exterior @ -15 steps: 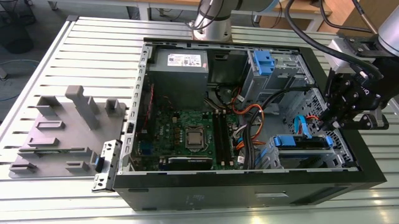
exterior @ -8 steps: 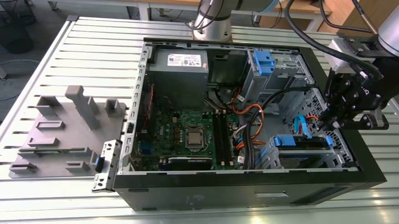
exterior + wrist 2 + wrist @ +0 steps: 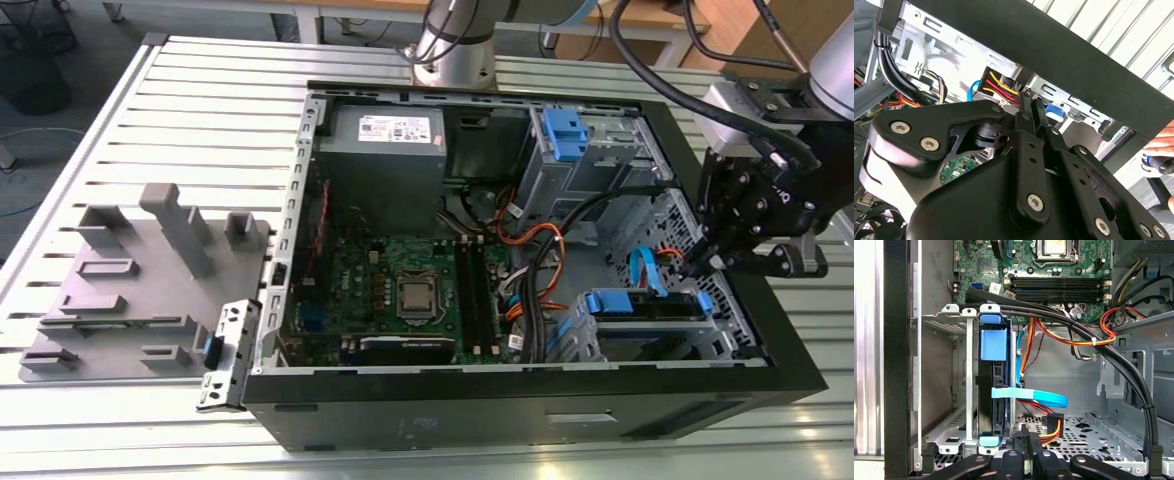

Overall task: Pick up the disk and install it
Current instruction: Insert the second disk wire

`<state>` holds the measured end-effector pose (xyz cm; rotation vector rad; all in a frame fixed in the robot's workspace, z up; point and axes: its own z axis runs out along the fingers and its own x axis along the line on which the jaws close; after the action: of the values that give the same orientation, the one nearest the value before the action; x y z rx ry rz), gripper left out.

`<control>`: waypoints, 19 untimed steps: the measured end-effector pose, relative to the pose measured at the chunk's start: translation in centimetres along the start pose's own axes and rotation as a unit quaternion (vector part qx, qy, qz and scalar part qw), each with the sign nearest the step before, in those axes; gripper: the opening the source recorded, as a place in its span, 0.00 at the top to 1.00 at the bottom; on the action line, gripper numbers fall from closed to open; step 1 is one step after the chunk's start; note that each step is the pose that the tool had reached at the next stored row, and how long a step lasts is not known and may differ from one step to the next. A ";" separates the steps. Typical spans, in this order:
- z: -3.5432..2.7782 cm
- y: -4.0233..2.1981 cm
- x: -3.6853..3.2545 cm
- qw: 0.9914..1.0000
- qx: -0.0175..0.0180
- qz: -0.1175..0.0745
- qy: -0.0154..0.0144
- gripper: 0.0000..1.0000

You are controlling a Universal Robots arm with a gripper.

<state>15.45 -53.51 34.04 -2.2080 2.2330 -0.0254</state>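
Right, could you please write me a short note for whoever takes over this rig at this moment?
End effector: fingers together, holding nothing, close beside the disk's edge and the power plug.
Disk: standing on edge in the drive cage inside the case, blue carrier frame on.
Done: disk is slotted into the cage.
Left: seating to confirm; latching and cabling cannot be told.

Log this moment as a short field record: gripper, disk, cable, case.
gripper: fingers together, close to the disk's near end
disk: standing on edge in the metal bay
blue cable: loops beside the disk
case: open, lying on the slatted table
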 end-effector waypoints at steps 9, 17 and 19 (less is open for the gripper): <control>0.00 0.22 -0.01 1.000 0.000 0.000 0.000 0.84; 0.03 1.23 0.03 1.000 0.001 0.000 0.001 0.84; 0.03 1.38 0.08 1.000 0.001 0.000 0.001 0.84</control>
<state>14.07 -53.57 34.00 -2.2089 2.2338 -0.0298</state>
